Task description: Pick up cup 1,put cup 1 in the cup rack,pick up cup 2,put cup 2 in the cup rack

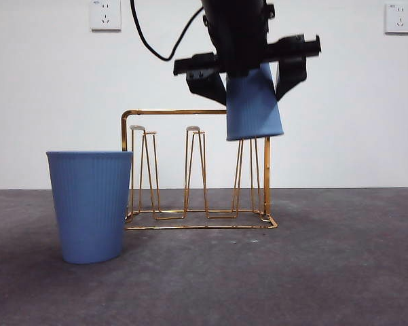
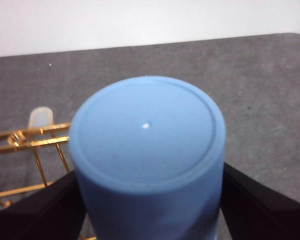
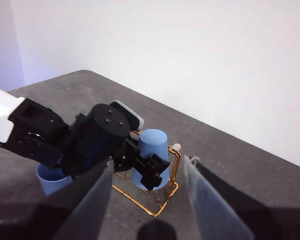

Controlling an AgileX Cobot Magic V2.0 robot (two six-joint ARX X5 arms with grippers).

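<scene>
My left gripper [image 1: 250,78] is shut on a blue ribbed cup [image 1: 253,105], held upside down and slightly tilted over the right end of the gold wire cup rack [image 1: 190,112]. The cup's mouth is level with the tips of the right pair of prongs and hides them. In the left wrist view the cup's base [image 2: 147,130] fills the space between the jaws, with the rack [image 2: 35,142] beside it. A second blue cup [image 1: 89,204] stands upright on the table, left of the rack. My right gripper [image 3: 147,200] is open and empty, high above and apart.
The grey table [image 1: 326,272] runs to a white wall with two sockets [image 1: 105,15]. The rack's left and middle prong pairs [image 1: 144,170] stand bare. The right wrist view shows the left arm [image 3: 80,140] over the rack [image 3: 164,195].
</scene>
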